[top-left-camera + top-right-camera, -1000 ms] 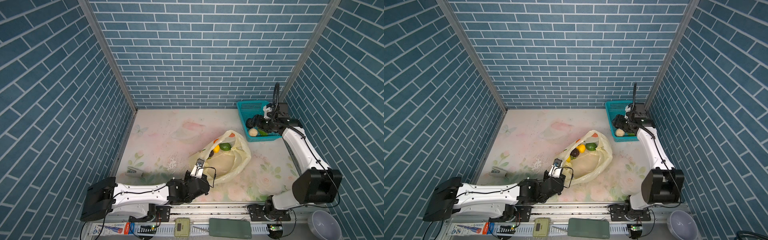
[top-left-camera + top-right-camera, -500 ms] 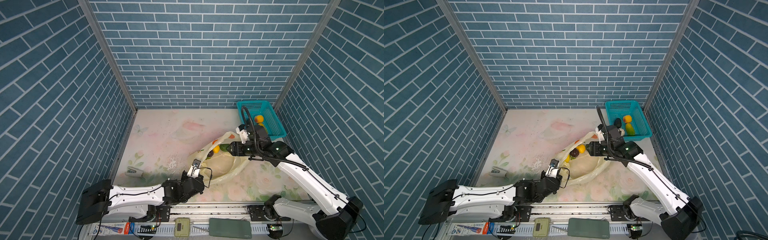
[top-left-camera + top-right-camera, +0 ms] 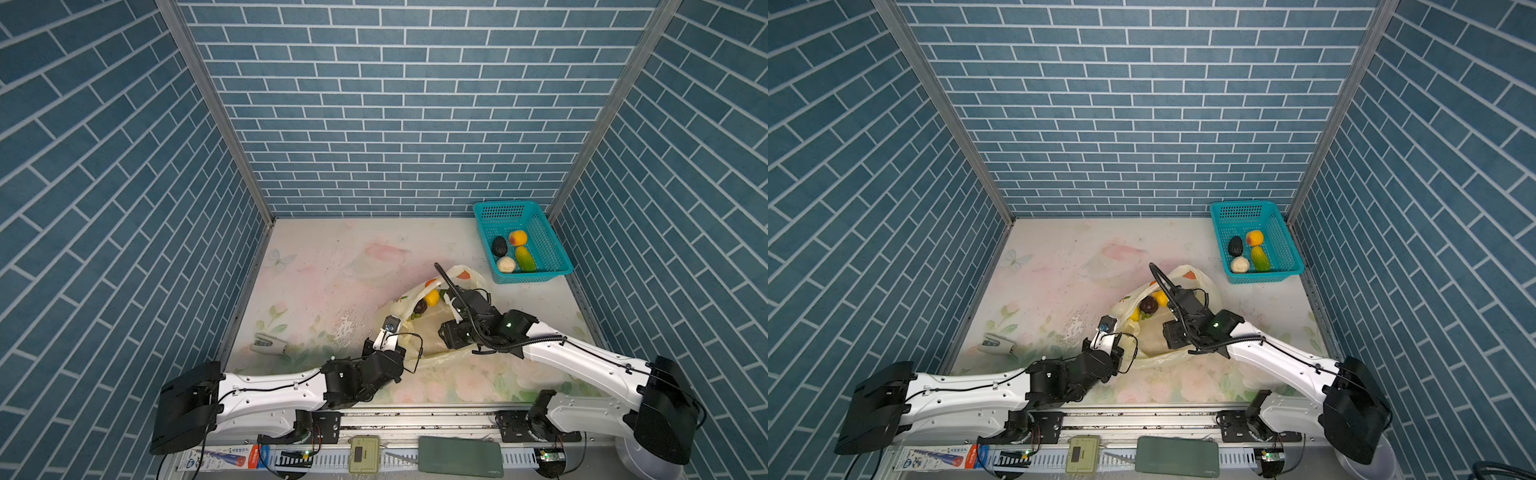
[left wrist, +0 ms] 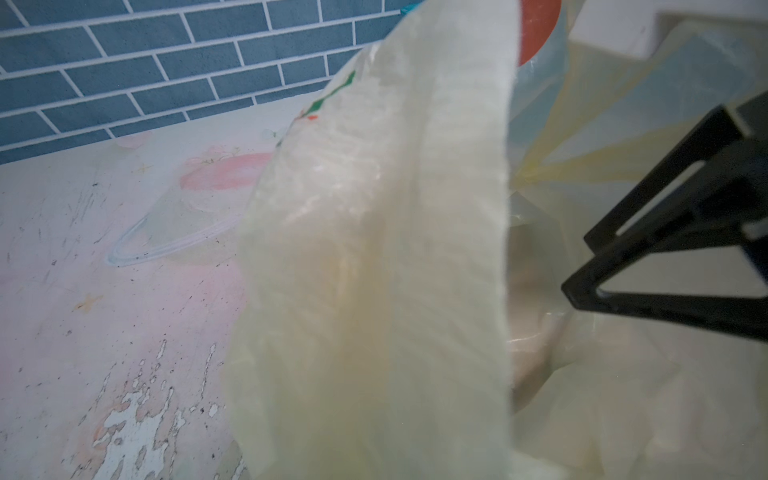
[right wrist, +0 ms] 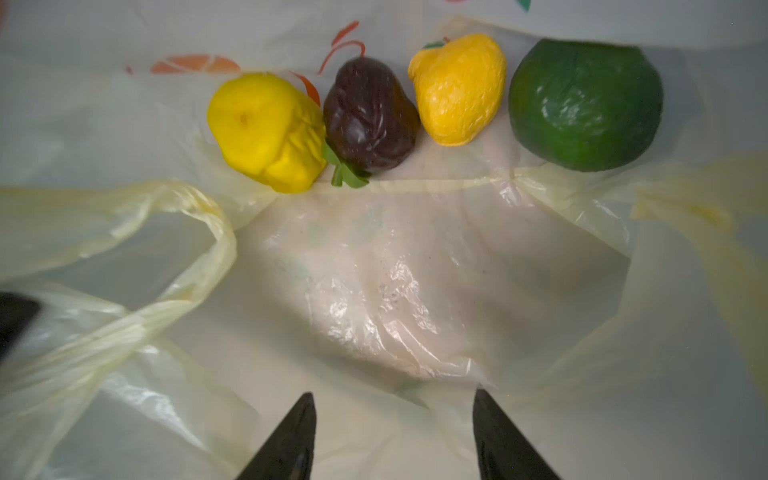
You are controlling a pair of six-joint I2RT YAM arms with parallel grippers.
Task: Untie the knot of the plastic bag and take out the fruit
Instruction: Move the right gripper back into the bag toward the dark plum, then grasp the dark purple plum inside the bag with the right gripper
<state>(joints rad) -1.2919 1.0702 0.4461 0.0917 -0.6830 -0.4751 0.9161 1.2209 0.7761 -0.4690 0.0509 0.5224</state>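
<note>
1. Bag (image 5: pixel 374 291) was pale yellow, see-thru, w/ orange-red prints.
2. Fruit (image 5: pixel 370 116) inside were yellow, dark brown, green.
3. Basket (image 3: pixel 505 214) was teal.
4. Walls (image 3: pixel 374 104) were blue brick pattern, white lines.

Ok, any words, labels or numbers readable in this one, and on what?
No text is legible.
Blue and red printed packet at the front edge: lettering too small.
Dark green flat case: corner mark too small.
Pale yellow translucent plastic bag: fruit prints only, no words.

Nothing legible; the print on the carton (image 3: pixel 224 456) is too small.
</note>
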